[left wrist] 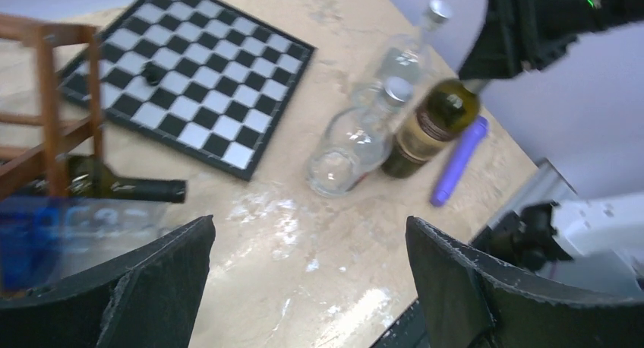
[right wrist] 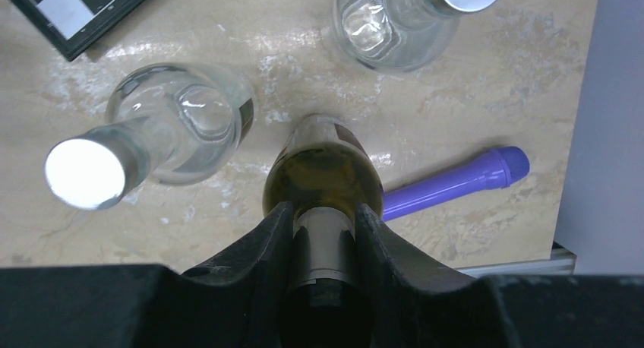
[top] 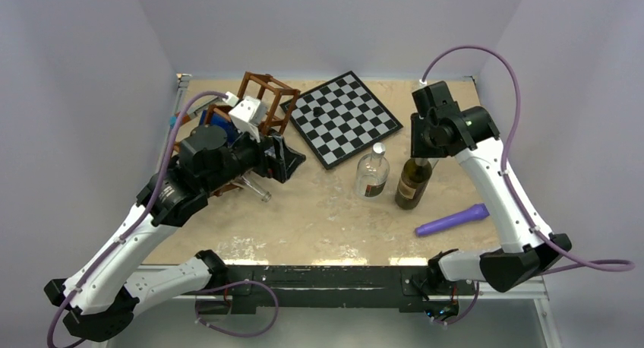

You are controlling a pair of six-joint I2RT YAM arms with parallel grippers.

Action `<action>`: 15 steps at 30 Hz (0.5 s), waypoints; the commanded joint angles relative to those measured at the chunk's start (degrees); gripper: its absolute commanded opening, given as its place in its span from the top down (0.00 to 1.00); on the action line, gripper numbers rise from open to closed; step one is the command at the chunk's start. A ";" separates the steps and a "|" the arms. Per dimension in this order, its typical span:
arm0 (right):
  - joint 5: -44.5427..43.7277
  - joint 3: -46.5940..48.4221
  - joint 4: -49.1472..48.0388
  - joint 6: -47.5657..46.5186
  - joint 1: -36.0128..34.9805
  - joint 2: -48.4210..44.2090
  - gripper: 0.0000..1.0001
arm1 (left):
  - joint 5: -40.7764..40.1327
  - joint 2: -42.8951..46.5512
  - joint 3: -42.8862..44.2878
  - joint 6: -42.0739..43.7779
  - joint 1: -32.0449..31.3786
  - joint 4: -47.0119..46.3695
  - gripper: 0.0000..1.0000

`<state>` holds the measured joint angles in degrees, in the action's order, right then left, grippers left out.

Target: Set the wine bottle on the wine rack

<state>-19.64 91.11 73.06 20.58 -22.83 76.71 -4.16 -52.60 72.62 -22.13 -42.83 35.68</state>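
A dark green wine bottle (top: 414, 182) with a brown label stands upright right of centre. My right gripper (top: 425, 147) is shut on its neck from above; in the right wrist view the fingers (right wrist: 269, 242) clamp the foil-capped neck of the bottle (right wrist: 323, 173). The reddish-brown lattice wine rack (top: 262, 97) stands at the back left. Its bars show in the left wrist view (left wrist: 53, 97) with another dark bottle (left wrist: 114, 187) lying in it. My left gripper (top: 292, 162) is open and empty beside the rack, over bare table (left wrist: 311, 234).
A clear glass bottle (top: 372, 173) stands just left of the wine bottle. A second clear bottle (right wrist: 395, 21) is close by. A purple cylinder (top: 452, 219) lies to the front right. A checkerboard (top: 342, 116) lies at the back centre. A clear bottle neck (top: 257, 190) pokes out under the left arm.
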 commanded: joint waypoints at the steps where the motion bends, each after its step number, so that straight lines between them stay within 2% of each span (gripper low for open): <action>1: 4.96 7.26 2.19 0.71 0.13 -5.57 1.00 | 19.89 0.01 -2.62 5.99 0.11 -9.12 0.01; 8: 13.57 11.37 8.03 1.80 -0.38 -8.26 1.00 | 39.42 -1.46 -10.85 2.64 0.02 -23.77 0.01; 12: 18.35 11.37 9.49 3.30 -2.54 -9.85 1.00 | 44.03 -2.94 -17.57 -3.65 -0.23 -36.46 0.01; 15: 20.58 11.22 9.11 5.62 -6.47 -10.27 1.00 | 43.25 -4.70 -23.64 -7.01 -1.21 -46.01 0.01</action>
<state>-5.28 100.12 83.26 22.24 -25.30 67.57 34.28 -55.66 54.72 -23.31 -43.00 7.49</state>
